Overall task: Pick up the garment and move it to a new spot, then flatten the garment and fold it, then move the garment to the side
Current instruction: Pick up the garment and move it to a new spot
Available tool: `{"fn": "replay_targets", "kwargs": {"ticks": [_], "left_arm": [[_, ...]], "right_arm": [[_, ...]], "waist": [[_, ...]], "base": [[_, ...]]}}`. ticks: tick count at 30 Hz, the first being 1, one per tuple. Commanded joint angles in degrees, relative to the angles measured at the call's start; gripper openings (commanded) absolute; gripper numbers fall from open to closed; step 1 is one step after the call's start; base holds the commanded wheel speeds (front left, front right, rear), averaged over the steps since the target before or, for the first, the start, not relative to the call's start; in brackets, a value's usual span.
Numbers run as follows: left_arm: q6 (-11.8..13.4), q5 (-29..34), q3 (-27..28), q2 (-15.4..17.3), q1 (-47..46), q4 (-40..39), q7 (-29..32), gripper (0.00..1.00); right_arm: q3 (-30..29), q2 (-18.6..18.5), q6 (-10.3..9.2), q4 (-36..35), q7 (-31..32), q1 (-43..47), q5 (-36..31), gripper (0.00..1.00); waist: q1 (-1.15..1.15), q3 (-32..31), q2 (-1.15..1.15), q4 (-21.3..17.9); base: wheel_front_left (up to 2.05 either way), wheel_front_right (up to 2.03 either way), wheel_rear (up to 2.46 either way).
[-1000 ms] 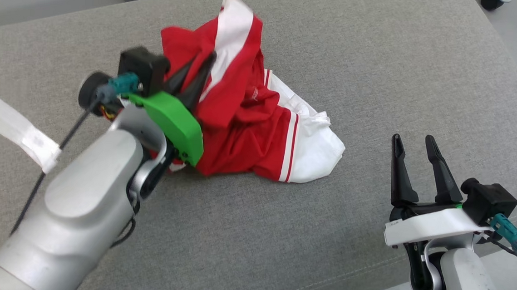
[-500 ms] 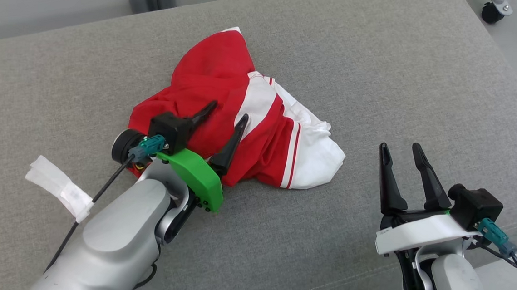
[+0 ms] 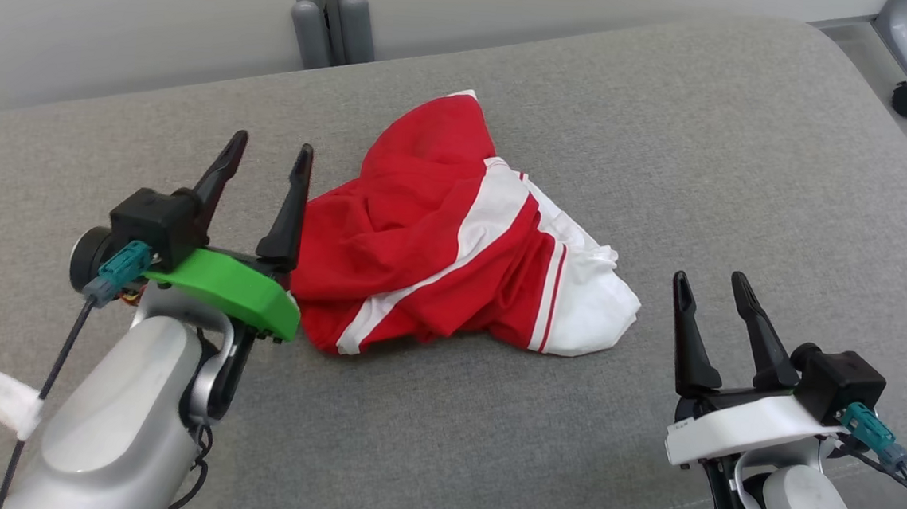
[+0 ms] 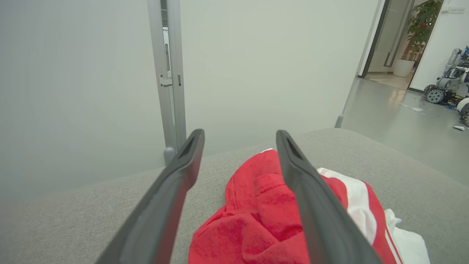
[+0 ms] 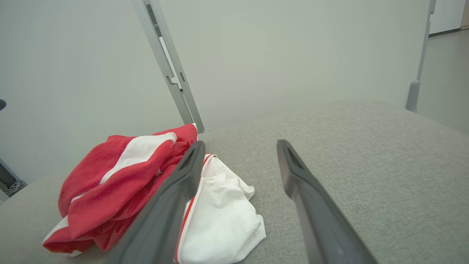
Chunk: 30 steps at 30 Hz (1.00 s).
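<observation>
You had the red-and-white garment (image 3: 455, 231) lying crumpled around the middle of the grey surface (image 3: 716, 145), its red top reaching close to the far edge. Bare fabric stretched wide toward the right edge and along the near edge. Your left claw (image 3: 271, 146) stood with its fingers apart and empty, just beside the garment's left side. Your right claw (image 3: 709, 276) was spread and empty too, by the near right corner, apart from the white hem. A second before, the left claw had been pinched on the garment and holding it up. It had since let go, and the garment lay loose.
</observation>
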Motion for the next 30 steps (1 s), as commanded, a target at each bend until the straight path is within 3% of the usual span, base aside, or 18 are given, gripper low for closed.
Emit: {"fn": "replay_targets", "kwargs": {"ticks": [1, 8, 18, 30], "left_arm": [[0.5, 1.2, 1.9, 0.9, 2.1, -1.2, 0.0, 1.0], [1.0, 5.5, 11.1, 2.1, 10.4, -7.1, 0.0, 1.0], [-0.3, 11.4, 21.8, -1.1, 23.7, -13.0, 0.0, 1.0], [-3.6, 16.0, 29.6, -5.6, 33.4, -15.2, 0.0, 1.0]], "right_arm": [[-0.1, -0.1, -0.04, -0.3, -0.2, 0.7, -0.6, 1.0], [-0.5, -0.1, -0.04, -0.7, -0.2, 1.6, -1.3, 1.0], [-0.7, -0.1, -0.04, -0.6, -0.2, 2.8, -2.1, 1.0], [-1.3, -0.1, -0.04, -0.1, -0.2, 4.9, -4.7, 1.0]], "waist": [[0.0, -1.6, 0.0, 2.1], [0.0, -3.1, 0.0, 5.0], [0.0, -5.3, 0.0, 8.0], [0.0, -7.5, 0.0, 10.4]], "base": [[0.0, 0.0, 0.0], [0.0, 0.0, 0.0], [0.0, 0.0, 0.0], [0.0, 0.0, 0.0]]}}
